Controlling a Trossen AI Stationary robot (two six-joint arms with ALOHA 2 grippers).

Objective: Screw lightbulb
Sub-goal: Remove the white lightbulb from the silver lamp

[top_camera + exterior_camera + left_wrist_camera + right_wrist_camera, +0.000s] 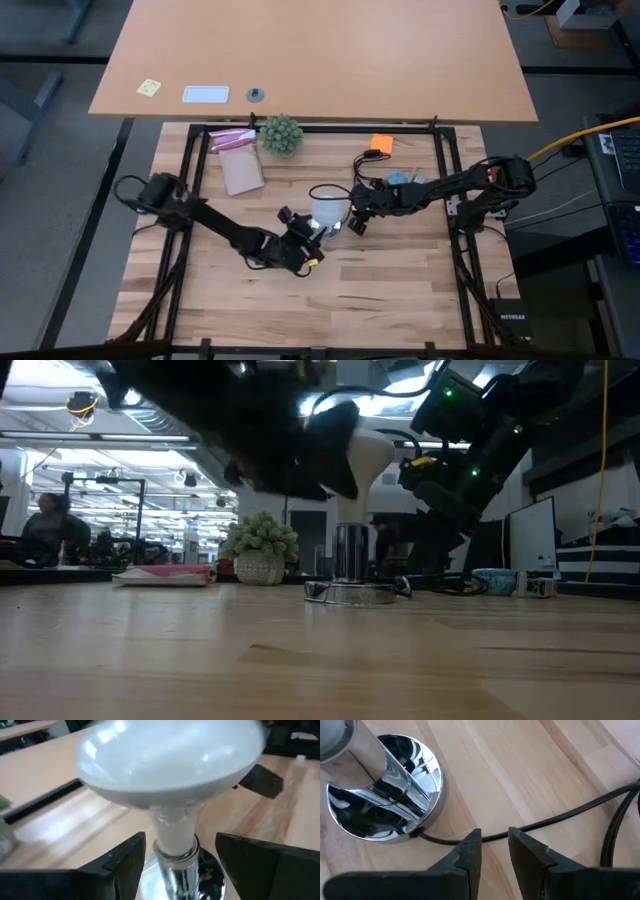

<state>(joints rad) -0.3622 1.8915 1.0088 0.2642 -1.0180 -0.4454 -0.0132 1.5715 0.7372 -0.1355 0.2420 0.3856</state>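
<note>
Lightbulb (170, 765) upright in socket (385, 800), globe up.

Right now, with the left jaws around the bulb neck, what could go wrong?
1. The left gripper has its jaws open either side of the frosted white lightbulb; closing off-centre could tilt it in the shiny chrome socket base.
2. The thin black cord runs just past the right gripper and could snag.
</note>
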